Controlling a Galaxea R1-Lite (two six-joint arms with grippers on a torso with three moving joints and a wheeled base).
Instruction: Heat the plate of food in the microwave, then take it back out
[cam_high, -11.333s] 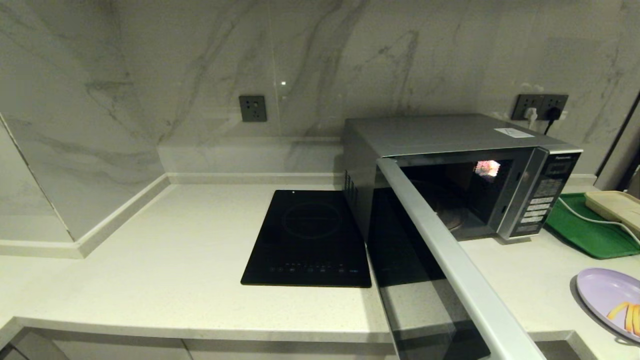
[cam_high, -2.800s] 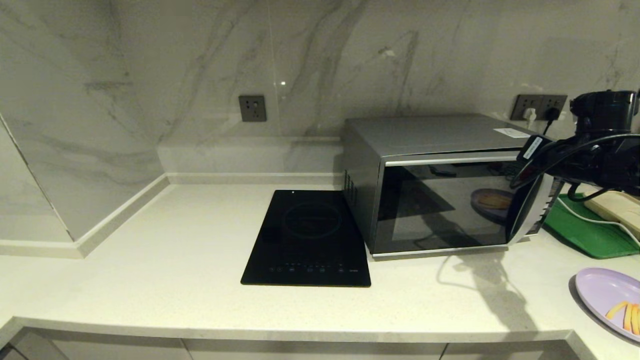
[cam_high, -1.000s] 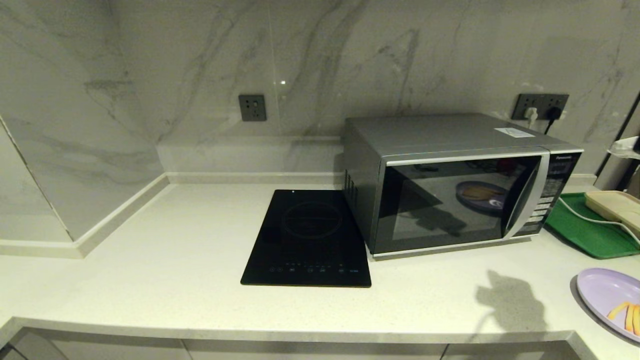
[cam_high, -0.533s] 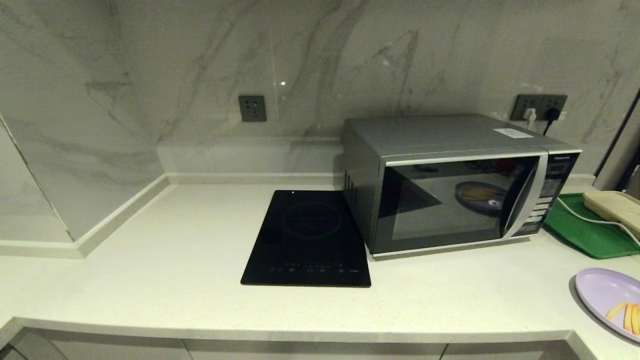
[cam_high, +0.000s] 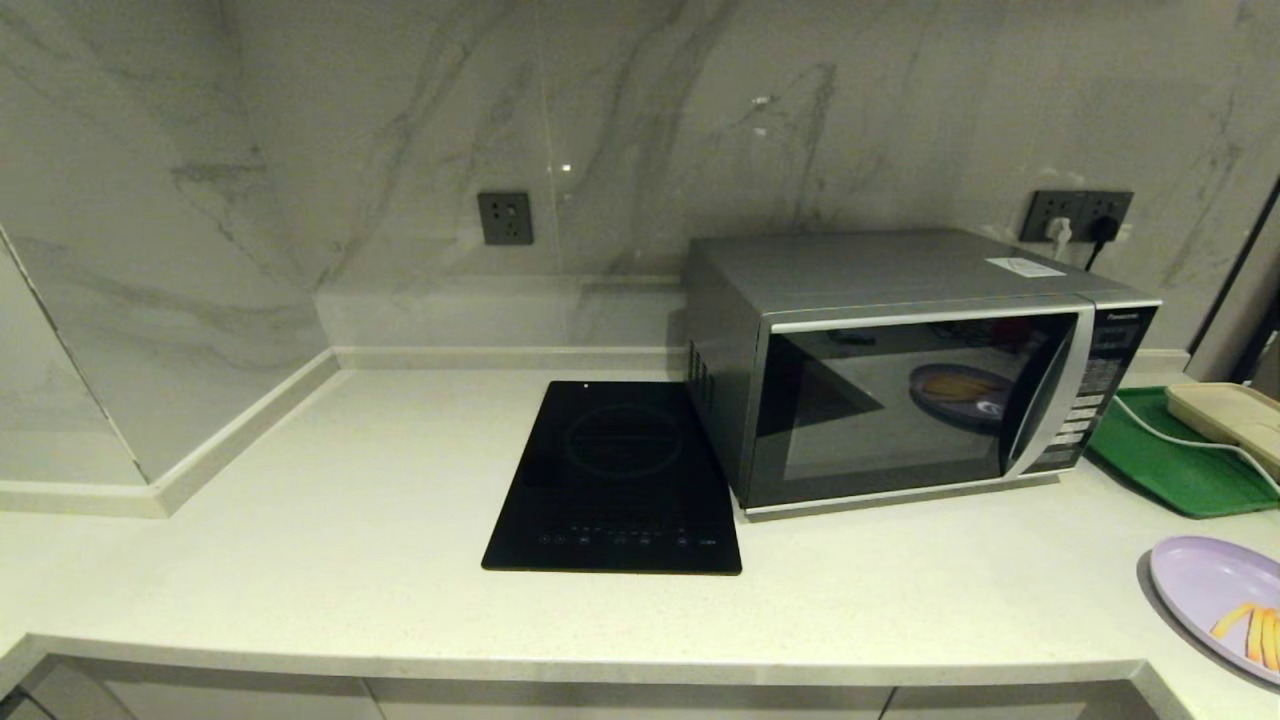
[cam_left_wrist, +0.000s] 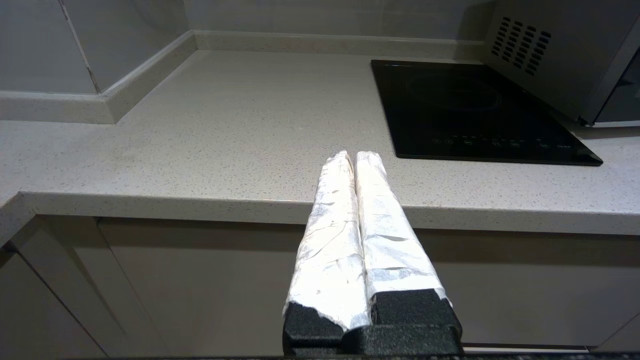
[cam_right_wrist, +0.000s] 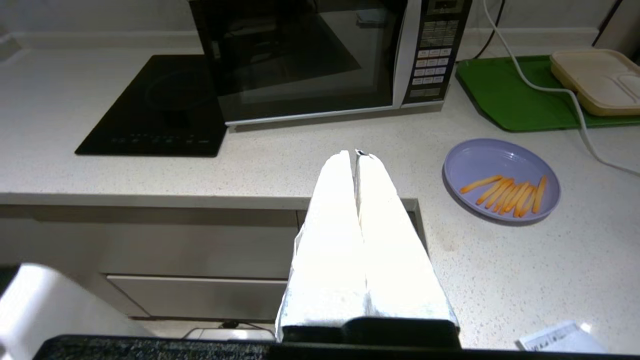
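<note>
The silver-grey microwave (cam_high: 900, 360) stands on the counter with its dark glass door closed; it also shows in the right wrist view as the microwave (cam_right_wrist: 320, 55). The lavender plate of food (cam_high: 1220, 605) lies on the counter at the front right, fries on it, and is seen whole as the plate (cam_right_wrist: 500, 179). My right gripper (cam_right_wrist: 354, 152) is shut and empty, held back over the counter's front edge, left of the plate. My left gripper (cam_left_wrist: 354, 155) is shut and empty, parked before the counter edge near the cooktop. Neither arm shows in the head view.
A black induction cooktop (cam_high: 620, 475) lies left of the microwave. A green tray (cam_high: 1170, 460) with a cream dish (cam_high: 1230, 410) and a white cable sits right of it. Wall sockets (cam_high: 1080, 212) are behind. A paper slip (cam_right_wrist: 555, 342) lies near the counter front.
The microwave door, open 11.3 s ago, is now closed. My right arm, at the handle 2.8 s ago, has drawn back out of the head view. The plate has not moved.
</note>
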